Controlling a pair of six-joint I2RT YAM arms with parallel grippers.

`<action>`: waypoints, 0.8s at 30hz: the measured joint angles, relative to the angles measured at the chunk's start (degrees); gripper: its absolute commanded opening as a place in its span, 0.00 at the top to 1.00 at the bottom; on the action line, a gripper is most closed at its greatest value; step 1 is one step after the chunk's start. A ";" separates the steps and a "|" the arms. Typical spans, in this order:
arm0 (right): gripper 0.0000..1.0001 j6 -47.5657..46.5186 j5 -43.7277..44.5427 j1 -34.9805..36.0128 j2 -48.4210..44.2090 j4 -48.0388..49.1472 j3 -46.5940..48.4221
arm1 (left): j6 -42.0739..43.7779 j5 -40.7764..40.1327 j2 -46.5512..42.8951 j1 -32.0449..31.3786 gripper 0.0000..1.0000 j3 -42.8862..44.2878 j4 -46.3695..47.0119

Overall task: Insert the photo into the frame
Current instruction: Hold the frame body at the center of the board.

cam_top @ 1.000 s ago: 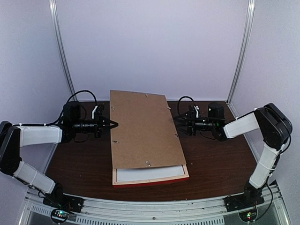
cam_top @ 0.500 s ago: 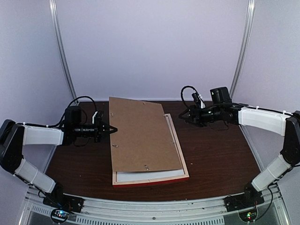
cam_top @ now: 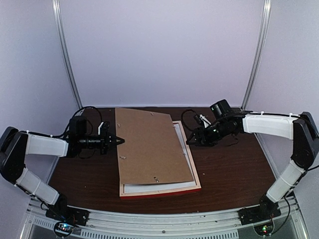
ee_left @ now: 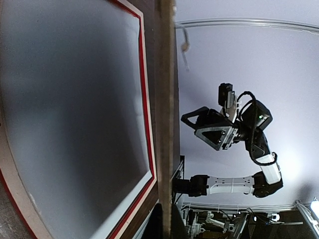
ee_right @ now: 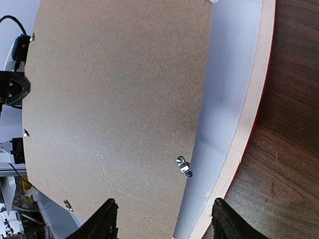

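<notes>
While your left gripper [cam_top: 118,141] clamps the 9 o'clock edge of the flat brown backing board [cam_top: 152,144], your released right gripper [cam_top: 191,139] faces the red-edged wooden frame [cam_top: 162,191] beneath from 3 o'clock; photo unseen.

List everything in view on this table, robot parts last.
backing board: one, brown, held askew above the frame
turn clips: several, silver, on the backing board
white sheet: one, white, under the backing board, showing along its near and right edges
frame: one, pale wood back with a red edge, flat on the table
table: one, dark brown wood, under everything
left gripper: one, black, shut on the backing board's left edge
right gripper: one, black, open above the frame's right side
</notes>
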 measured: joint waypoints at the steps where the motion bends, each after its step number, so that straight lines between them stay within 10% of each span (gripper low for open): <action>1: 0.35 -0.50 0.02 0.20 0.37 -0.26 0.15 | -0.33 0.00 0.37 0.00 1.00 -0.11 0.79; 24: 0.37 -4.59 1.18 0.87 3.87 -4.48 2.78 | -5.51 0.39 11.04 -3.08 1.00 1.05 11.17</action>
